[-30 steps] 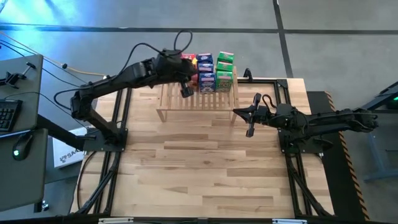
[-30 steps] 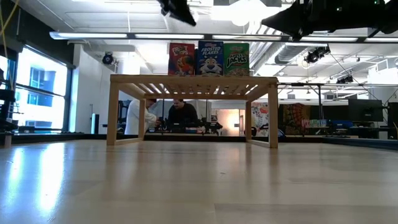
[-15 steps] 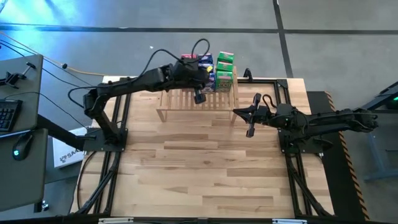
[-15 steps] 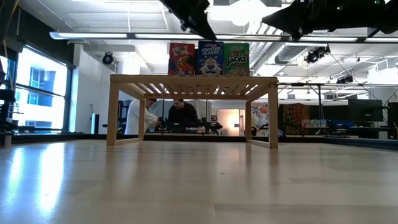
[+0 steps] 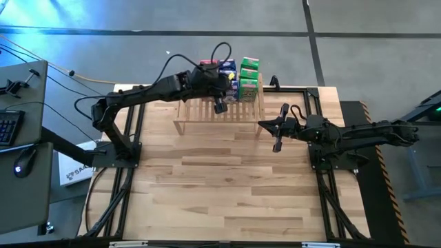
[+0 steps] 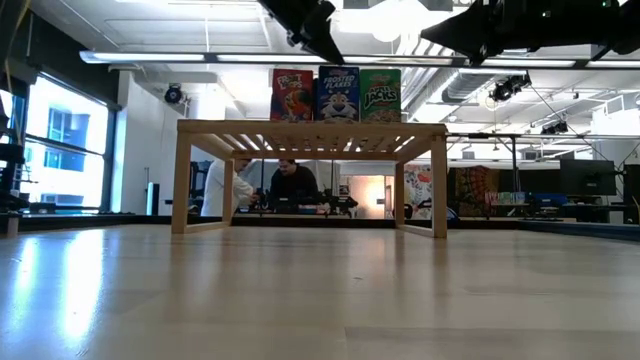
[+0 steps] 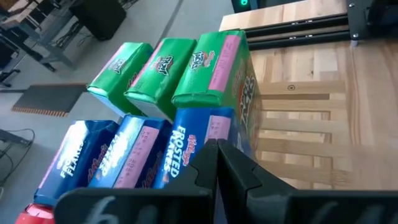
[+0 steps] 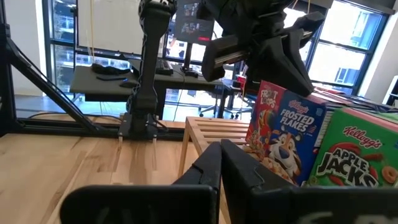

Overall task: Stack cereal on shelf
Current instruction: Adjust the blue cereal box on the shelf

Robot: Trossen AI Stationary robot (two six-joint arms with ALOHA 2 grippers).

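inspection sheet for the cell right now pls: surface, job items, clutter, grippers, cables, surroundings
Surface: wooden tabletop, bare in front of the shelf.
Job's things: cereal boxes in red, blue and green rows, upright on the far part of the slatted shelf; front slats free.
Clutter: nothing seen.
Grippers: left gripper shut, empty, at the top of the front blue box; right gripper shut, empty, waiting off the shelf's right end.
Cables: black cable looping off the left arm.
Surroundings: two people at a desk behind the shelf; keyboard on a side desk.
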